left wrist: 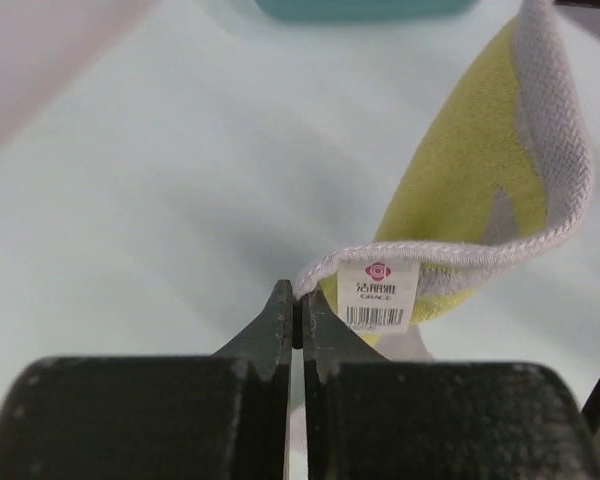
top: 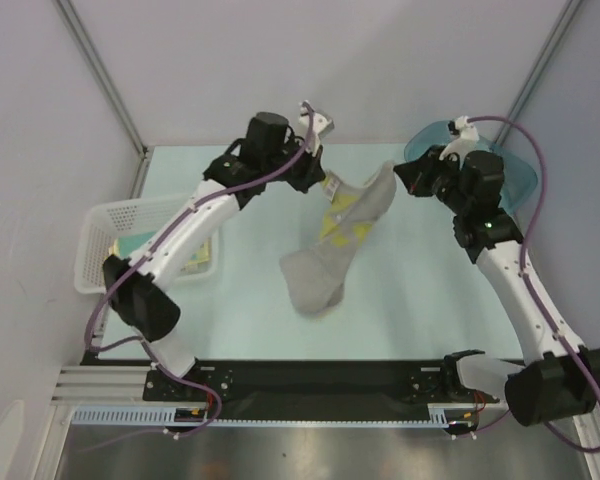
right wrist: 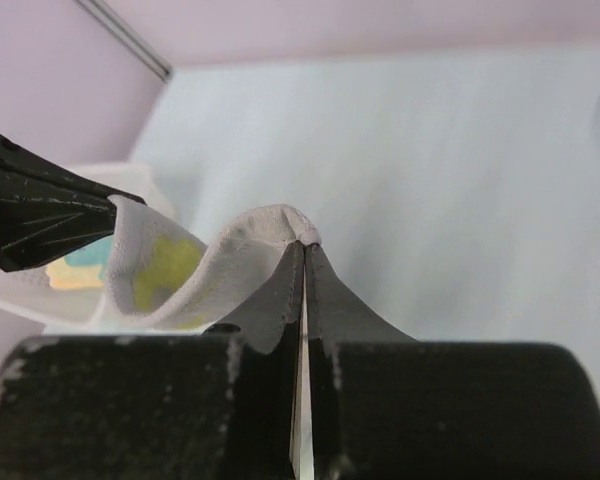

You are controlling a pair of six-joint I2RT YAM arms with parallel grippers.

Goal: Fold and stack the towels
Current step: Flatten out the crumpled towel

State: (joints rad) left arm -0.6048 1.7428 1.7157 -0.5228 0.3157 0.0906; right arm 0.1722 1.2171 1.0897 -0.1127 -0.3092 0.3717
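A beige-grey towel with yellow patches (top: 340, 235) hangs in the air between both grippers, its lower end trailing on the table. My left gripper (top: 318, 180) is shut on one top corner, next to a white barcode label (left wrist: 378, 295); the towel (left wrist: 480, 190) curves away to the right in the left wrist view. My right gripper (top: 400, 178) is shut on the other top corner (right wrist: 280, 228). A pale yellow and teal towel (top: 135, 245) lies in the white mesh basket (top: 105, 225) at the left.
A teal translucent plastic tub (top: 520, 175) stands at the back right behind the right arm, and it also shows in the left wrist view (left wrist: 360, 8). Grey walls enclose the table at the back and sides. The left gripper's finger (right wrist: 40, 215) shows in the right wrist view.
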